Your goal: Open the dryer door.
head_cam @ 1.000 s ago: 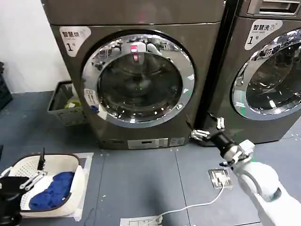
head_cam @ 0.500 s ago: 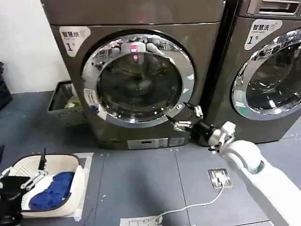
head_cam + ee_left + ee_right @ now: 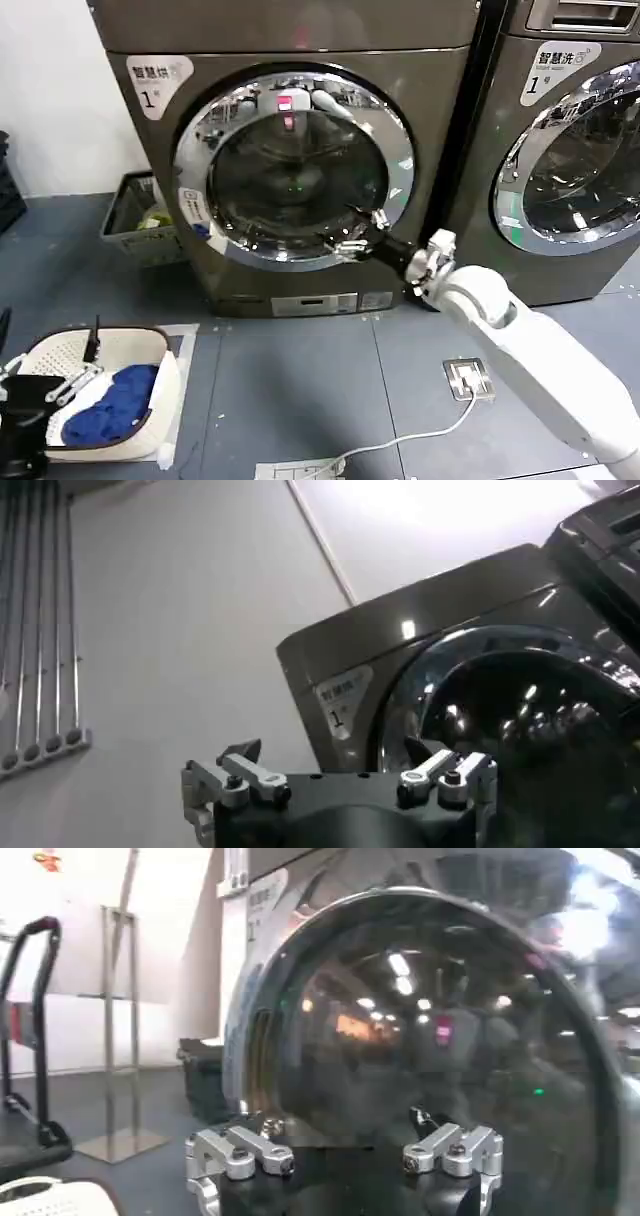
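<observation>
The dryer point(image 3: 300, 40) is dark bronze-grey with a white "1" badge point(image 3: 155, 80) at its upper left. Its round dryer door point(image 3: 295, 170), a chrome ring around dark glass, lies flush against the front. My right gripper point(image 3: 362, 232) is open at the door's lower right rim, its fingers spread just in front of the chrome ring. In the right wrist view the dark glass of the dryer door point(image 3: 430, 1018) looms close behind the open right gripper point(image 3: 340, 1123). My left gripper point(image 3: 55, 385) hangs low by the laundry basket; the left gripper point(image 3: 330, 750) is open and holds nothing.
A similar machine point(image 3: 590, 150) with a green rim sticker stands to the right. A wire basket point(image 3: 135, 215) sits by the wall left of the dryer. On the floor lie a white laundry basket point(image 3: 150, 350) with blue cloth, a floor socket point(image 3: 468, 378) and a white cable.
My right arm has swung left and up, from the floor before the gap between the machines to the dryer door's lower right rim. The door has not moved.
</observation>
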Motion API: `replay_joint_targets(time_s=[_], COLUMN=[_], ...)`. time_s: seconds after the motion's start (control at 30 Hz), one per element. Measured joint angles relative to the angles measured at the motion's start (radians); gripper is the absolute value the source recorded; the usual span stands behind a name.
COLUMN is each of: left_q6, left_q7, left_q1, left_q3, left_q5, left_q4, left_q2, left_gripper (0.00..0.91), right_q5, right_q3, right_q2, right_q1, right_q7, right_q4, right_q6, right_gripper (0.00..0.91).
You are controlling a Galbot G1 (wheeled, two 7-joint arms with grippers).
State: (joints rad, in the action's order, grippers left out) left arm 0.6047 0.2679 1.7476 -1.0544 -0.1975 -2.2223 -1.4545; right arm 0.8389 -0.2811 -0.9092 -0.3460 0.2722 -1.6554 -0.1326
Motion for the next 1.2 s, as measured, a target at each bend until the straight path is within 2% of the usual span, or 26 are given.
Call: replay_joint_targets(time_s=[0.8, 1.2], left_q6=[0.003, 0.004], left_q7=[0.003, 0.004], left_q1=[0.004, 0.005], left_q3=[0.003, 0.003], left_q5=[0.010, 0.013], left_q4=[-0.002, -0.002], left_q2=[-0.009, -0.011], left_gripper=[0.907, 0.907], right_q5=[-0.002, -0.002], right_q3=[-0.154, -0.186], right_q2=[-0.161, -0.228], right_q1=[0.193, 0.221], right_q7=[0.075, 0.068], right_q4=[0.242, 0.297], right_q6=[0.030, 0.030], right_gripper=[0.907, 0.907])
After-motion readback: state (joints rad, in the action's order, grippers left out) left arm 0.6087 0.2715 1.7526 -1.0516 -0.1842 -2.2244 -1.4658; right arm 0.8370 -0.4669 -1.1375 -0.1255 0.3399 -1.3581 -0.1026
